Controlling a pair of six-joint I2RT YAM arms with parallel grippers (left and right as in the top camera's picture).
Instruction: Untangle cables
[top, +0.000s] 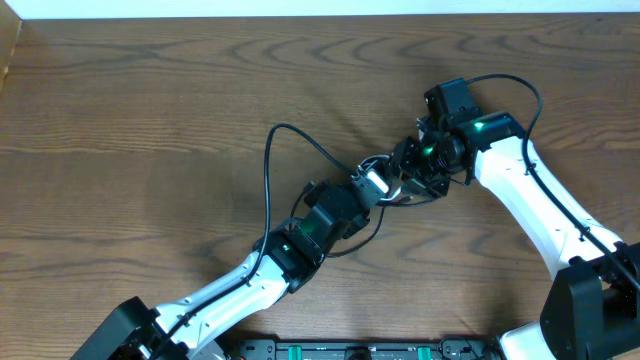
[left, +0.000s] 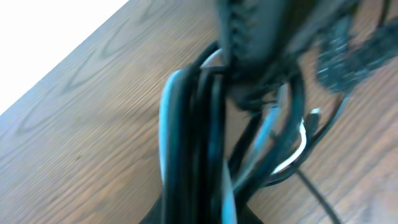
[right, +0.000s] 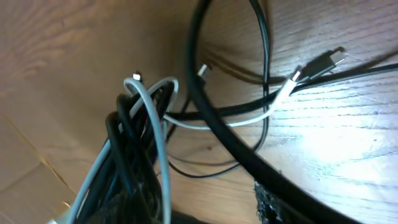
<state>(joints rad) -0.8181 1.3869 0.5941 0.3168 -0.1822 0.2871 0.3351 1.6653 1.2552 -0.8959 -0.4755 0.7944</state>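
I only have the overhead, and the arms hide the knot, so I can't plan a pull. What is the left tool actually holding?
Observer: In the left wrist view, the left tool is shut on a bundle of cables, black and white strands together, not one strand.
Operator: Any free ends?
Observer: In the right wrist view, a white cable ends in a plug hanging loose above the table, clear of the bundle.
Operator: Any more?
Observer: A smaller plug is nearer the bundle.
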